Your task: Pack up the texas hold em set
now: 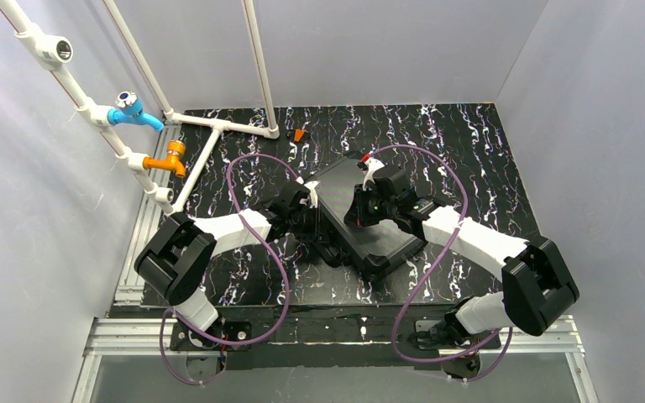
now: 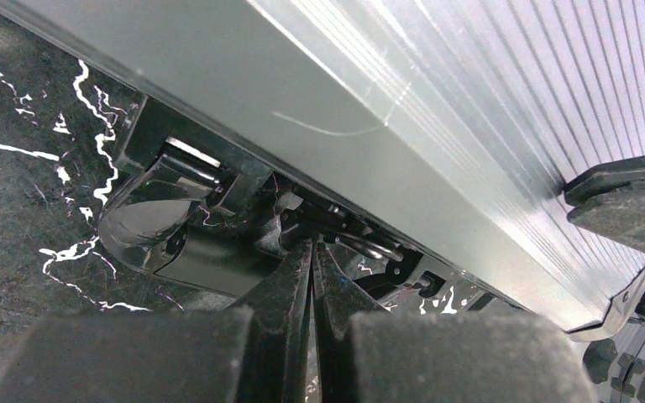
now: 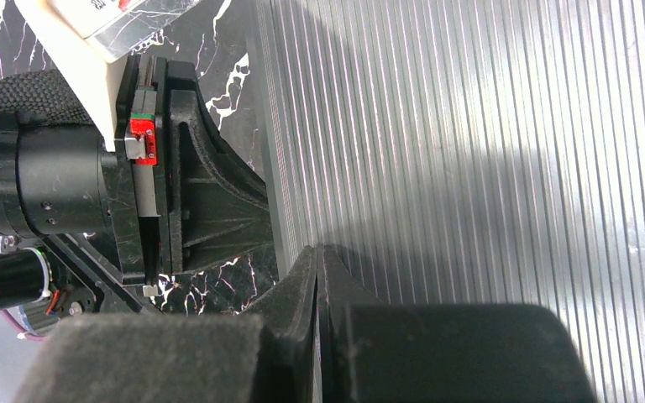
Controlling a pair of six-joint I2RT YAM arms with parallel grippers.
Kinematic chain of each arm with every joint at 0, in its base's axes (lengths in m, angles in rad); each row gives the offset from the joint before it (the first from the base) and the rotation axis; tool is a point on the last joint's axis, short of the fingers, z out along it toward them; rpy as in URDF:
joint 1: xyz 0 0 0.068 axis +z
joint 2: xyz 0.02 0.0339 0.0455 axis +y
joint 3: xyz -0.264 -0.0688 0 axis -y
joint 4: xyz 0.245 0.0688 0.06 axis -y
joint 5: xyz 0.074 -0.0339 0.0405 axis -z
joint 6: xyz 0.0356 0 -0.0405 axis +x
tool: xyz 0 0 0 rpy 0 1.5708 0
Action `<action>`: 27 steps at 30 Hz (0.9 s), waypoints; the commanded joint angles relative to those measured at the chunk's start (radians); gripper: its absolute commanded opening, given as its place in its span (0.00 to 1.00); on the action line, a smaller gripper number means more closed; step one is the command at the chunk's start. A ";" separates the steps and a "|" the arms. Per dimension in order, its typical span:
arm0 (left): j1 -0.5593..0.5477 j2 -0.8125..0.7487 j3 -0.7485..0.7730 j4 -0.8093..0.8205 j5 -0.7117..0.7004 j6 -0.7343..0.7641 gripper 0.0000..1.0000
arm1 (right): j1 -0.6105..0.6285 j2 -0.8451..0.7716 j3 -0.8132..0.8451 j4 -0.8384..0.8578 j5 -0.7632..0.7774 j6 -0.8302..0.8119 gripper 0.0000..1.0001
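We see the left gripper (image 2: 312,252) beside the closed briefcase (image 1: 378,239) and the right gripper (image 3: 317,260) over its ribbed lid, both clenched empty.

briefcase (image 1: 342,191) x1 | robot arms x2: L arm (image 1: 218,231), R arm (image 1: 479,239) | grippers x2: L gripper (image 2: 312,252), R gripper (image 3: 317,256) | taps x2: blue tap (image 1: 130,109), orange tap (image 1: 170,158) | purple cables x2: L cable (image 1: 232,180), R cable (image 1: 464,201) | white pipe frame (image 1: 256,59) x1 | small orange obj (image 1: 300,134) x1 | marble-look tabletop (image 1: 470,143) x1
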 commanded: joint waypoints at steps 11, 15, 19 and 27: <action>-0.005 0.013 -0.020 -0.053 -0.072 0.012 0.00 | -0.002 0.084 -0.064 -0.269 0.077 -0.056 0.02; -0.006 0.008 -0.027 -0.059 -0.081 0.012 0.00 | -0.002 0.083 -0.065 -0.269 0.077 -0.056 0.02; -0.006 0.002 -0.033 -0.061 -0.089 0.014 0.00 | -0.003 0.083 -0.065 -0.268 0.076 -0.056 0.02; -0.006 -0.009 -0.033 -0.094 -0.107 0.016 0.00 | -0.002 0.081 -0.067 -0.270 0.076 -0.056 0.02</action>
